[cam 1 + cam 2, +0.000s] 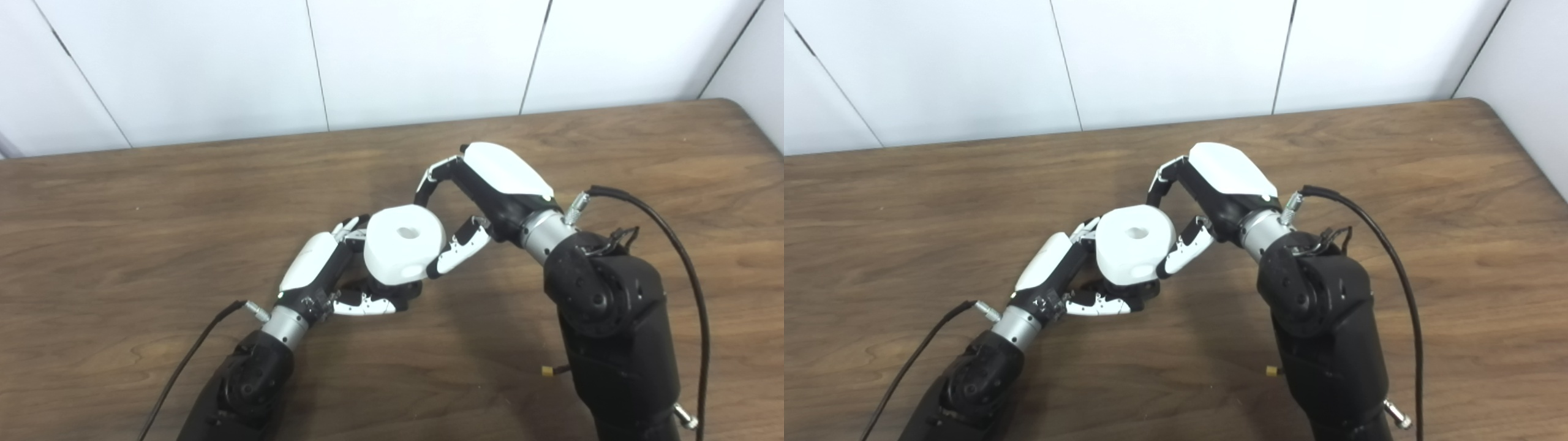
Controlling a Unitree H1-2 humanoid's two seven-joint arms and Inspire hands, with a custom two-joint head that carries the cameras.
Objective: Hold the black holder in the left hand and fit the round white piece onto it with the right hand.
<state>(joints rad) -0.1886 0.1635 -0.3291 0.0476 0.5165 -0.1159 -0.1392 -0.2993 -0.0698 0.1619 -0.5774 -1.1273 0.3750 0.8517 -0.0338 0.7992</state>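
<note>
The round white piece (401, 245), a thick disc with a small hole in its top face, sits over the table's middle between both hands. My right hand (484, 190) is shut on it, thumb on its right side and fingers curled over its far edge. My left hand (324, 269) is closed underneath it from the left. Only a dark sliver of the black holder (409, 288) shows below the white piece, wrapped by the left fingers (364, 303). The white piece is held over the holder, off to its far right side and not yet seated on it; the space between them is hidden.
The brown wooden table (153, 202) fills the view, its far edge meeting a white panelled wall (416, 55). A black cable (680, 257) loops from the right wrist, another cable (190, 361) trails from the left wrist. The table's right corner is rounded.
</note>
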